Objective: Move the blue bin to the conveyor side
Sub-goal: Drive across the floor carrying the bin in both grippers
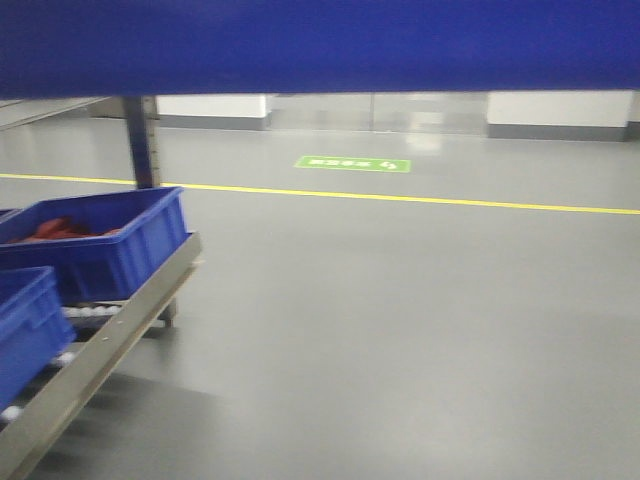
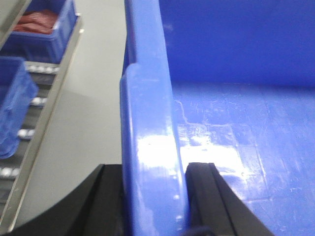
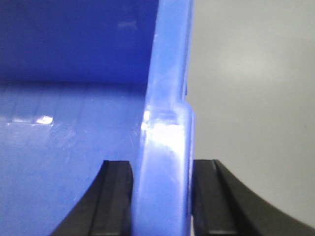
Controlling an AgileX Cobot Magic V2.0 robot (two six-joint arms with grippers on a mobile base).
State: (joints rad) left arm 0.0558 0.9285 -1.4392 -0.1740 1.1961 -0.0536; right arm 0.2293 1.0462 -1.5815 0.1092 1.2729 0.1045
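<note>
**Front view.** We see the large glossy blue plastic bin (image 1: 320,45) as a blurred band across 12 o'clock, above the grey floor (image 1: 400,330). At 8 o'clock a stainless steel roller rack (image 1: 110,330) carries two other blue crates (image 1: 100,250), the farther one holding red contents (image 1: 55,230). A yellow floor line (image 1: 420,199) crosses the middle.

**Wrist views.** We find the left gripper (image 2: 155,201) clamped on the bin's left rim, its black fingers (image 2: 110,196) pressed against either face of the wall. The right gripper (image 3: 162,196) grips the right rim in the same way.
</note>
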